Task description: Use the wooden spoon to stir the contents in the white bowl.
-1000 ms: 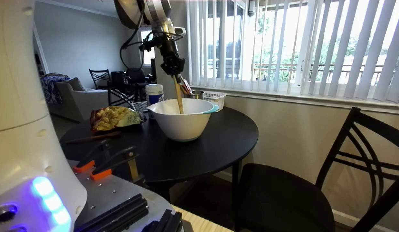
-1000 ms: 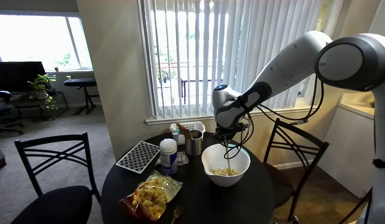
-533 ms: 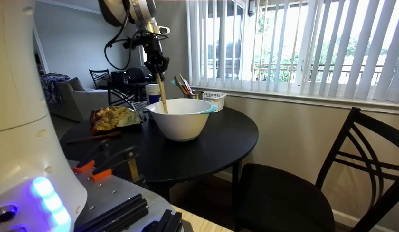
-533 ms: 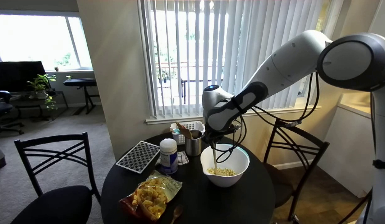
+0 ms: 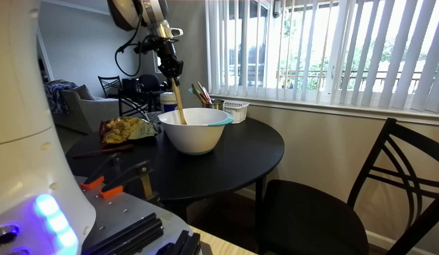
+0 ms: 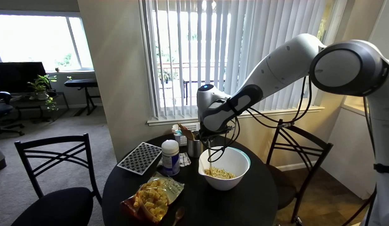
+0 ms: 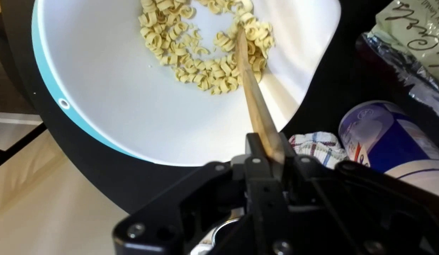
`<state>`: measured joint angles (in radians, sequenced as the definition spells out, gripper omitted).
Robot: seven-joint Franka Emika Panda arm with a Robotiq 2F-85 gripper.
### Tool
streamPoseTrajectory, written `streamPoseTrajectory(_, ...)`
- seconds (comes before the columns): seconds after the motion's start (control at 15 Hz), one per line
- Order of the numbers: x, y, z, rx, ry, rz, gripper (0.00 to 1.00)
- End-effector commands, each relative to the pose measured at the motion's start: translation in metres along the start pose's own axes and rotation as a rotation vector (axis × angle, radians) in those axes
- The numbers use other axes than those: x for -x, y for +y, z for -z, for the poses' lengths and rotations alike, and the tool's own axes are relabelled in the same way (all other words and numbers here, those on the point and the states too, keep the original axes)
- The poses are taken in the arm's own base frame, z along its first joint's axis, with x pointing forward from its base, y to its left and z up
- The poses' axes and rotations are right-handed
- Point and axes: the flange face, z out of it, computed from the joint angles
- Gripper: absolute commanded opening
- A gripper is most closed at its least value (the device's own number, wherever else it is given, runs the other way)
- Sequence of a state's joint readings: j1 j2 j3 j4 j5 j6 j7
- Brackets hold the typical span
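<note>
Wooden spoon [image 7: 257, 102] slants through the wrist view just right of center, its lower end among pale pasta curls [image 7: 219, 72] in the white bowl [image 7: 99, 78], its handle clamped in the gripper [image 7: 271, 143] at the lower part of the frame. The curls lie in a ragged ring near the top, bare bowl showing in the middle.

In an exterior view, from the left, a black chair [image 6: 56, 204] stands at lower left. Then comes the round black table [image 6: 235, 207]: a patterned panel [image 6: 140, 158] lies near its left edge, and below that in the frame a bag [image 6: 155, 197] in yellow, red and pale green. A white-capped canister [image 6: 170, 160] stands upright, a checked cloth [image 6: 184, 160] partly behind it, and at the bottom edge a brown spoon [image 6: 179, 214] lies just right of the bag. Farther right are a white basket [image 6: 182, 140] and a metal holder [image 6: 193, 149] with utensils [image 6: 188, 134]. The bowl stands just right of center, the wooden spoon nearly upright at its left side, the gripper above the rim. A white arm [image 6: 282, 67] extends from the right edge, and a second chair [image 6: 282, 191] stands below it.
</note>
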<state>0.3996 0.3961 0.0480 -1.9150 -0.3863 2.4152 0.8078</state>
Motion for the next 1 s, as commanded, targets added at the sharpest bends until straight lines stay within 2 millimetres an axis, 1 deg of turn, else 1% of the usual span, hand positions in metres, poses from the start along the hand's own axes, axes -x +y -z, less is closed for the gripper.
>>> streamPoseTrajectory(0.0,-0.015,0.003,0.002,0.075,0.079,-0.07,0.03)
streamPoseTrajectory(0.13,-0.017,0.007,0.004,0.11,0.098,-0.096,0.03)
streamPoseTrajectory(0.33,-0.017,0.022,-0.003,0.162,0.102,-0.13,0.03)
streamPoseTrajectory(0.53,-0.011,0.04,-0.011,0.219,0.083,-0.162,0.03)
streamPoseTrajectory(0.73,0.0,0.052,-0.017,0.263,0.044,-0.175,0.03)
streamPoseTrajectory(0.93,0.01,0.052,-0.018,0.249,0.017,-0.174,0.03)
